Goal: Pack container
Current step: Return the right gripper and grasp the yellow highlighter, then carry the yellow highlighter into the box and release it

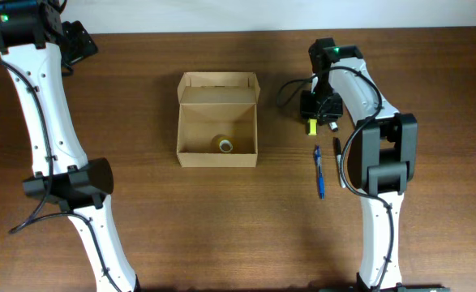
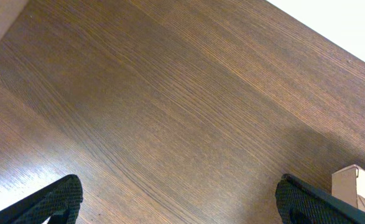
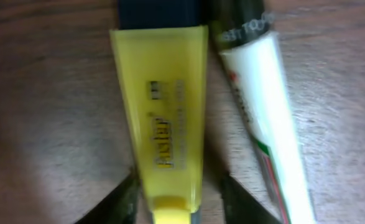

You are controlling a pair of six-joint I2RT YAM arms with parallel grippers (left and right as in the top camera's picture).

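The container [image 1: 187, 122] is an open tan cardboard box at the table's middle, its flap lid standing up at the far side. A small roll of tape [image 1: 224, 144] lies inside it. My right gripper [image 1: 319, 112] is to the right of the box, lowered over a yellow highlighter [image 1: 310, 126]. In the right wrist view its fingers [image 3: 179, 202] straddle the highlighter [image 3: 163, 106]; the left finger touches it and a gap shows at the right finger. My left gripper [image 1: 79, 40] is wide open and empty [image 2: 179, 196] over bare table at the far left.
A white marker [image 3: 263, 106] lies close beside the highlighter. A blue pen [image 1: 319, 172] and a black pen [image 1: 337, 162] lie on the table nearer the front, right of the box. A corner of the box [image 2: 356, 183] shows in the left wrist view.
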